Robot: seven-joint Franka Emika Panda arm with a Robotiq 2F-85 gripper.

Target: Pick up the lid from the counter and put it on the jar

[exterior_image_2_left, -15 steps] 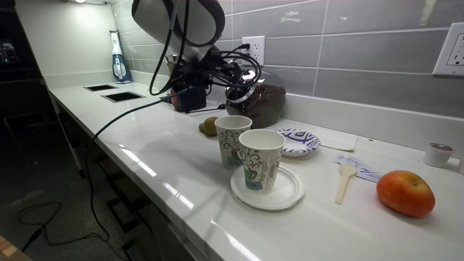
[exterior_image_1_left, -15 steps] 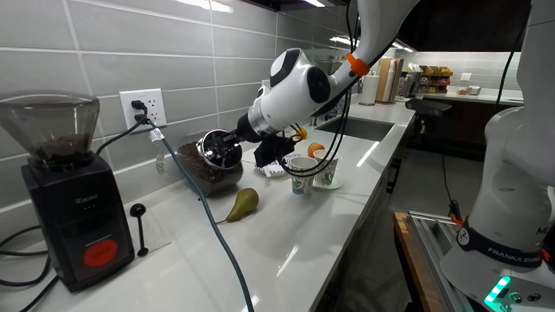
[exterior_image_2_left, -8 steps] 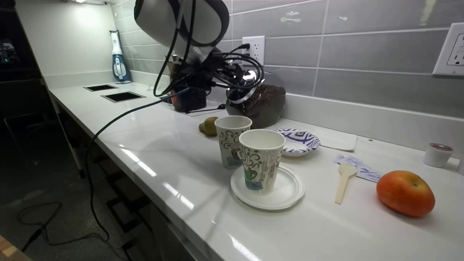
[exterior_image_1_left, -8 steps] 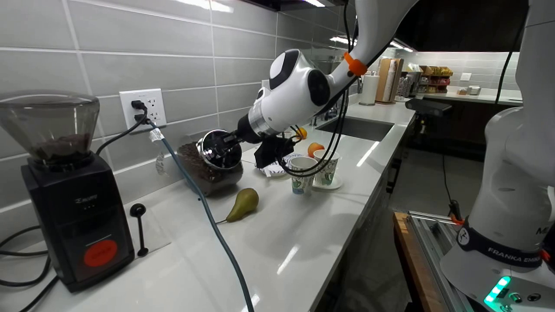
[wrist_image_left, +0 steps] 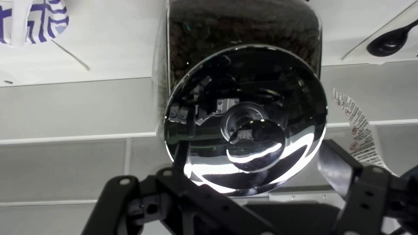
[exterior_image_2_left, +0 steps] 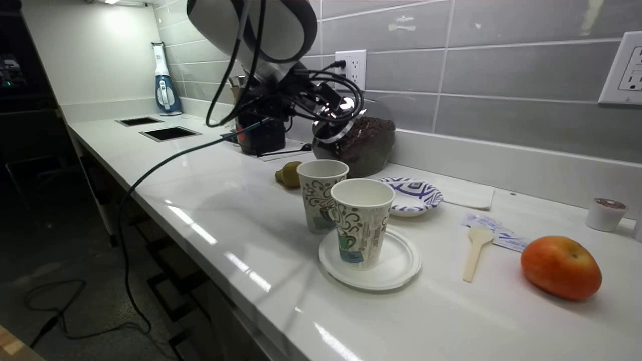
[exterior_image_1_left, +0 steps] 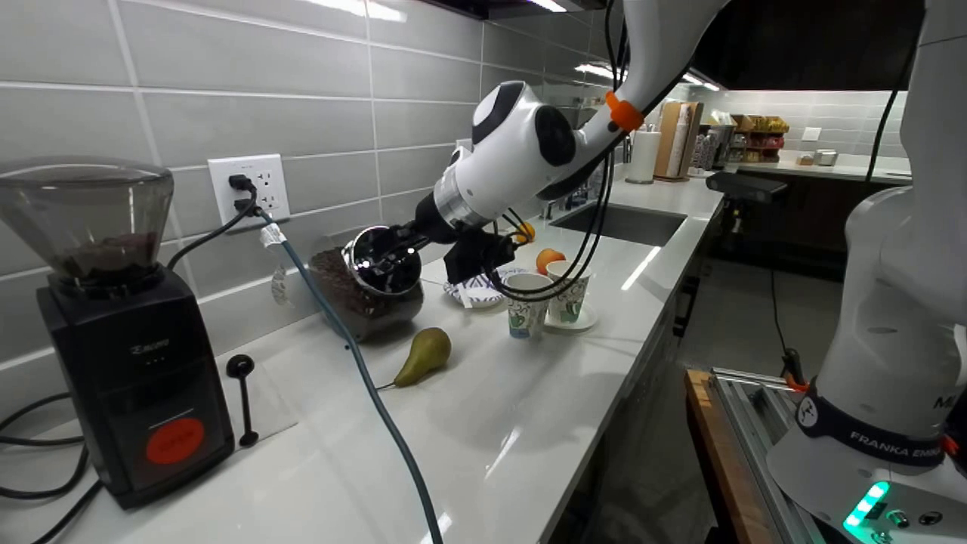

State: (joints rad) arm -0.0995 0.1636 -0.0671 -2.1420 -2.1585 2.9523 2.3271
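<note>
The lid (wrist_image_left: 281,75), a shiny silver disc with a round knob at its centre, covers the slanted mouth of the jar (wrist_image_left: 235,29). That jar is clear glass with dark brown beans inside, and it stands against the tiled wall. In the wrist view my gripper (wrist_image_left: 258,155) is open, its fingers wide apart on either side of the lid's knob with nothing gripped. Both exterior views show the lid (exterior_image_1_left: 389,276) (exterior_image_2_left: 328,131) on the jar (exterior_image_1_left: 355,302) (exterior_image_2_left: 371,145), with the gripper close in front of it. Reflections and cables partly hide the fingertips there.
A black coffee grinder (exterior_image_1_left: 136,363) stands beside the jar, with a black scoop (exterior_image_1_left: 244,400) near it. A pear (exterior_image_1_left: 425,355) lies in front. Paper cups (exterior_image_2_left: 363,220), a patterned bowl (exterior_image_2_left: 409,198) and a tomato (exterior_image_2_left: 560,268) occupy the counter. A hanging cable (exterior_image_1_left: 370,385) crosses nearby.
At the lid my gripper's fingers have spread apart, and the wrist has shifted slightly upward. Lid and jar look the same as before.
</note>
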